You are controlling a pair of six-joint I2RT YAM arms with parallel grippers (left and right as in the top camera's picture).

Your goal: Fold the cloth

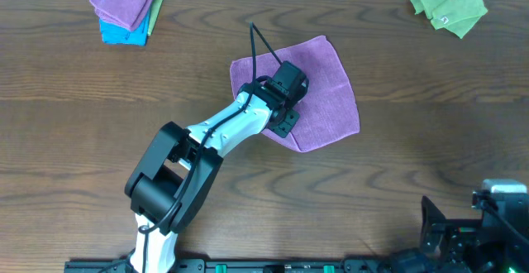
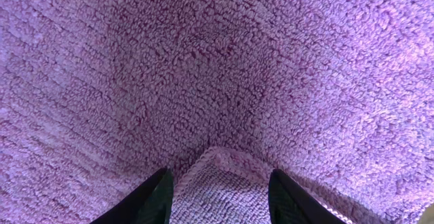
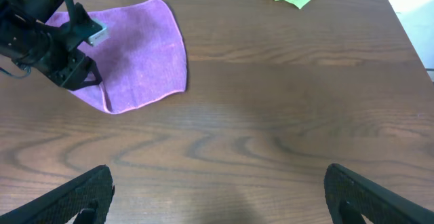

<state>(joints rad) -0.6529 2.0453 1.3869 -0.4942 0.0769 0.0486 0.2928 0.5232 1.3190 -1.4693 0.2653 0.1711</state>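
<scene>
One wide wooden table is seen from above, and near its middle, slightly towards the far side, the cloth is spread flat. It is shown as a lilac-purple square turned slightly askew, so that its edges run only roughly along and across the table, with a thin stitched hem traced along its edges. In the left wrist view its surface is resolved into a dense, fuzzy looped pile, shaded darker where it dips. The left arm is stretched over the cloth's near-left part, which is hidden beneath it in the overhead view. The left gripper is partly closed, and a hemmed corner of the cloth lies ungripped between its parted fingers, a gap being left from one to the other. A stack of folded cloths is set at the far left, and a crumpled lime-green cloth at the far right. The right gripper is held fully spread above bare wood at the near right, with nothing between its fingers.
</scene>
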